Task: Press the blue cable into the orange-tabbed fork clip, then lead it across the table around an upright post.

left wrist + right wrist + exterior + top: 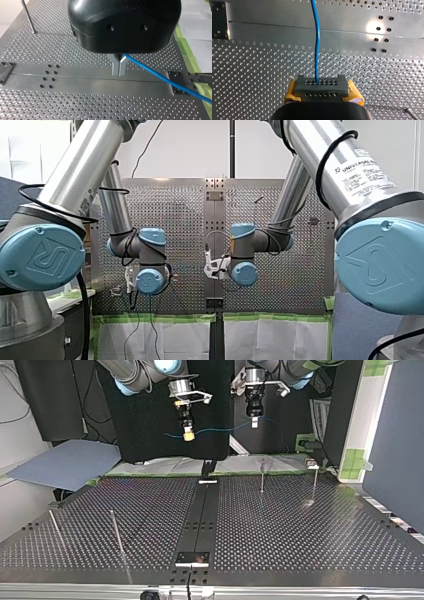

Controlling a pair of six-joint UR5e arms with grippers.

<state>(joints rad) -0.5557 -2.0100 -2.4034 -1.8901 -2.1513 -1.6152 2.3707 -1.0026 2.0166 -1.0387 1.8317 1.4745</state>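
Note:
The thin blue cable (220, 428) hangs in a shallow sag between my two grippers, high above the perforated table (280, 525). My left gripper (254, 422), at the top view's right, is shut on it. In the left wrist view its metal fingers (119, 71) pinch the blue cable (160, 76), which trails off to one side. My right gripper (188, 435), with yellow pads, is shut on the cable too. In the right wrist view the cable (317, 45) runs straight ahead from my right gripper (322, 86). A short free end pokes out beyond my right gripper. I see no orange-tabbed clip.
Upright posts stand on the table: two thin ones far right in the top view (262, 477) (315, 485), two leaning ones near left (116, 532) (55, 527). A small pale fitting (312, 465) sits at the far edge. A dark strip (202, 515) runs down the middle.

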